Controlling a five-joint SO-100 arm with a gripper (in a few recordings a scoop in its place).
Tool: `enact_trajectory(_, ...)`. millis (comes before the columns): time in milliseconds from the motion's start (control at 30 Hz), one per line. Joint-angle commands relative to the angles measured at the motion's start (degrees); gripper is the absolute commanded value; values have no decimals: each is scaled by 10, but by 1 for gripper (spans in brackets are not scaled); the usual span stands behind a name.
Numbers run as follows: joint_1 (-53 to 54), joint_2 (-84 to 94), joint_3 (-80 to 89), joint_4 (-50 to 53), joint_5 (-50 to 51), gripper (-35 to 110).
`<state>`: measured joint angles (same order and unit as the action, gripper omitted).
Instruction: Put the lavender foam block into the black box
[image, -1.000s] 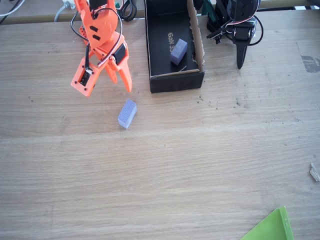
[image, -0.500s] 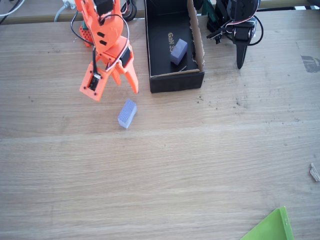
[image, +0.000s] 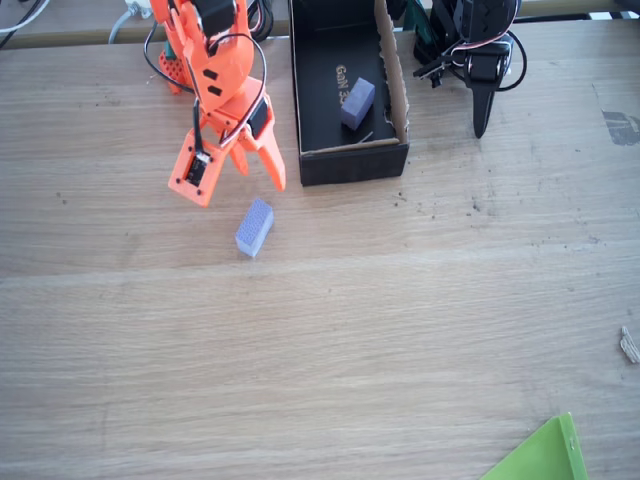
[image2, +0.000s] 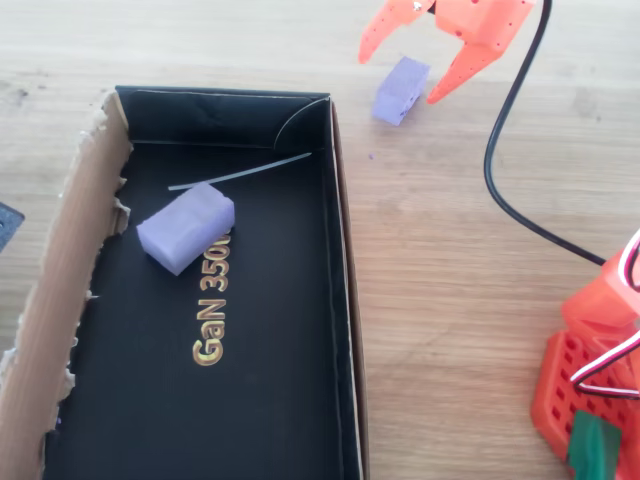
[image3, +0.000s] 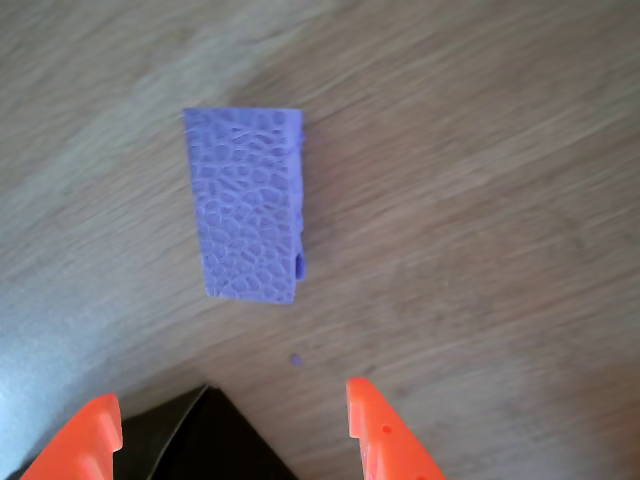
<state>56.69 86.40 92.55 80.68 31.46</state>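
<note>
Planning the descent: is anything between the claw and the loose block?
No. In the fixed view, only bare table and a tiny purple crumb lie between the open claw and the block.

A wooden table (image: 400, 330) carries a green sheet corner (image: 540, 455) and a black cable (image2: 520, 180).

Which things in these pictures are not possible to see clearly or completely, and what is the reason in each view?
- Black box, overhead view: its far end is cut off by the top edge.
- Black box, wrist view: the bottom edge cuts it off; the lettering under the block inside is partly covered.
- Gripper, fixed view: the fingertips alone show above the bottom edge.
</note>
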Motion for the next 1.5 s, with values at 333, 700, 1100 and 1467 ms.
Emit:
enact_trajectory(333, 7, 44, -22, 0, 3, 31)
enact_trajectory(700, 36, 29, -33, -19, 7, 31)
enact_trajectory(1100, 79, -39, -63, -61, -4, 30)
enact_trajectory(1467, 86, -93, -84, -87, -7, 30)
